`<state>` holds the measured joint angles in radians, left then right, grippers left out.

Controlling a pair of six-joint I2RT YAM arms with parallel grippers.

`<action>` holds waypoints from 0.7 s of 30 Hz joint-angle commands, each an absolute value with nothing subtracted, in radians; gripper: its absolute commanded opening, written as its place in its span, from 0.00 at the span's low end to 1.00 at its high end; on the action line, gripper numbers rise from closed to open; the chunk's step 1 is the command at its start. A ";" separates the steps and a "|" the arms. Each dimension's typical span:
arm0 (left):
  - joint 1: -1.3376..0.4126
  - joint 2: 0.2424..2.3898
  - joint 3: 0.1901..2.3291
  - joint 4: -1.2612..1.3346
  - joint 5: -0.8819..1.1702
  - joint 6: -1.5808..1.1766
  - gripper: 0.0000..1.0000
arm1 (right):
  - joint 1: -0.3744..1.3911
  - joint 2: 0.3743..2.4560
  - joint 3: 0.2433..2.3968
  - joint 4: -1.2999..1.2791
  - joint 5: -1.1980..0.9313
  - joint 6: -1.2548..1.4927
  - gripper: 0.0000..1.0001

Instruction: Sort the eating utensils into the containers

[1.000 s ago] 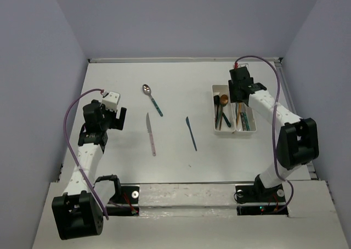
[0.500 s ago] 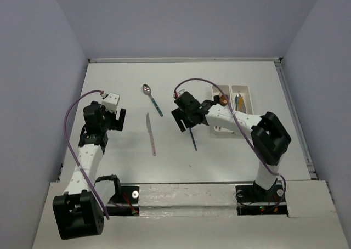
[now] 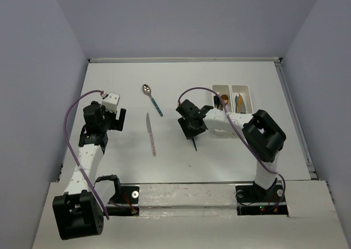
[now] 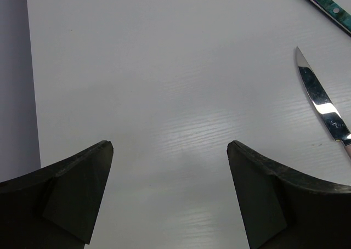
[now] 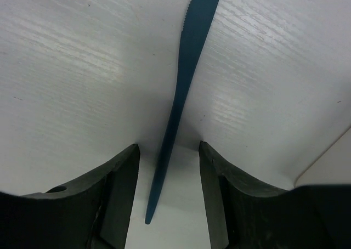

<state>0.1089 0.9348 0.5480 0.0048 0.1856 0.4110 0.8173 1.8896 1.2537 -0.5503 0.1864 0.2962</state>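
Note:
My right gripper [image 3: 193, 131] is open and low over the table, its jaws astride a slim blue knife [image 5: 181, 95]. The knife lies flat between the fingers [image 5: 118, 194], untouched; its lower tip shows in the top view [image 3: 195, 145]. A silver spoon with a teal handle [image 3: 152, 99] and a silver knife with a pink handle [image 3: 150, 133] lie left of it. The two joined white trays [image 3: 242, 87] hold several utensils, among them a copper spoon [image 3: 224, 99]. My left gripper [image 3: 113, 118] is open and empty at the far left.
The left wrist view shows the pink-handled knife's blade [image 4: 322, 105] and the teal spoon handle [image 4: 327, 9] at the right. A tray corner [image 5: 329, 164] sits just right of my right fingers. The right arm's forearm crosses the left tray.
The right arm swung from over the trays leftward to the blue knife and came down astride it. The left arm has not moved.

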 commanded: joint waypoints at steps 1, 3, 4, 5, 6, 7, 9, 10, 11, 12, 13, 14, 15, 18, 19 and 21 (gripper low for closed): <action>0.115 0.933 0.538 0.048 0.184 0.422 0.99 | 0.850 1.953 1.212 -0.549 0.167 0.321 0.50; 0.115 0.933 0.537 0.049 0.183 0.423 0.99 | 0.850 1.966 1.212 -0.545 0.164 0.327 0.32; 0.115 0.933 0.535 0.049 0.183 0.423 0.99 | 0.850 1.977 1.215 -0.543 0.163 0.330 0.22; 0.115 0.931 0.535 0.049 0.181 0.423 0.99 | 0.850 1.980 1.224 -0.543 0.163 0.334 0.00; 0.115 0.933 0.535 0.049 0.181 0.423 0.99 | 0.850 1.983 1.224 -0.545 0.166 0.334 0.00; 0.115 0.933 0.535 0.049 0.181 0.423 0.99 | 0.850 1.976 1.233 -0.543 0.176 0.336 0.00; 0.115 0.933 0.532 0.051 0.181 0.425 0.99 | 0.850 1.954 1.246 -0.542 0.187 0.331 0.00; 0.115 0.934 0.532 0.052 0.181 0.425 0.99 | 0.850 1.936 1.259 -0.537 0.199 0.318 0.00; 0.115 0.937 0.531 0.054 0.181 0.425 0.99 | 0.850 1.877 1.265 -0.532 0.204 0.307 0.00; 0.115 0.937 0.531 0.057 0.183 0.425 0.99 | 0.850 1.835 1.269 -0.500 0.206 0.293 0.00; 0.115 0.940 0.529 0.058 0.181 0.425 0.99 | 0.850 1.786 1.263 -0.476 0.215 0.260 0.00; 0.115 0.943 0.529 0.058 0.179 0.425 0.99 | 0.850 1.675 1.256 -0.413 0.221 0.238 0.00; 0.115 0.945 0.529 0.058 0.179 0.425 0.99 | 0.850 1.617 1.249 -0.382 0.230 0.218 0.00; 0.114 0.943 0.528 0.060 0.179 0.425 0.99 | 0.819 1.458 1.275 -0.351 0.293 0.126 0.00; 0.114 0.943 0.528 0.060 0.179 0.425 0.99 | 0.796 1.436 1.287 -0.356 0.307 0.114 0.00; 0.115 0.939 0.528 0.060 0.183 0.425 0.99 | 0.694 1.399 1.299 -0.374 0.344 0.095 0.00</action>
<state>0.1089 0.9470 0.5346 0.0158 0.1822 0.4118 0.8139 1.5040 1.2442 -0.4587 0.2420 0.1844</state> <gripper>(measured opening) 0.989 0.035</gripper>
